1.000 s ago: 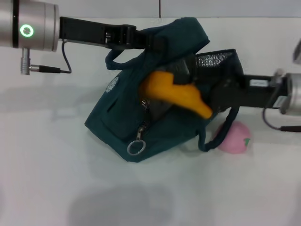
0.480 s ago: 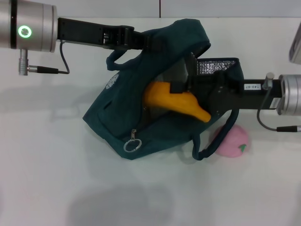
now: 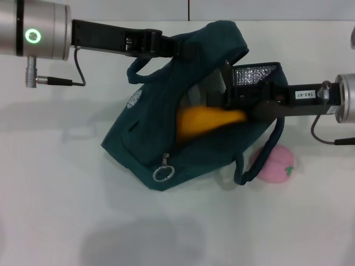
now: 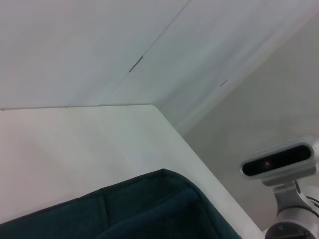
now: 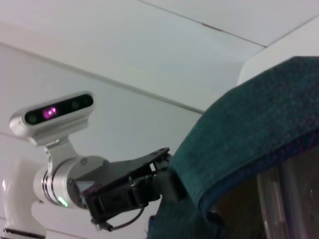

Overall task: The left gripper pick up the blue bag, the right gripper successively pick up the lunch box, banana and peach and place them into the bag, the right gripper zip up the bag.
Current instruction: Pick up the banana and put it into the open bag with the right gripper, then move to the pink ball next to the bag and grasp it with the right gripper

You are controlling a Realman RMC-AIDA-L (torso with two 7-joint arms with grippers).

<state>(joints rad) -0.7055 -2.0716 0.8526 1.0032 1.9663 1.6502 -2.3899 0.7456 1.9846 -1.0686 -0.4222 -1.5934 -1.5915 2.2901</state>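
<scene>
The blue bag lies tilted on the white table, its mouth facing right. My left gripper is shut on the bag's upper rim and holds it up; the right wrist view shows that gripper on the cloth edge. My right gripper reaches into the bag's mouth from the right. The orange-yellow banana lies inside the bag, just below that gripper. A clear lunch box shows deeper in the bag. The pink peach rests on the table beside the bag's lower right.
The bag's silver lining shows at the open flap. A loose carry strap loops down next to the peach. The zipper's metal ring hangs at the bag's front corner. White table surrounds the bag.
The banana has gone from sticking out of the bag's mouth to lying lower inside it. The right arm has dipped slightly.
</scene>
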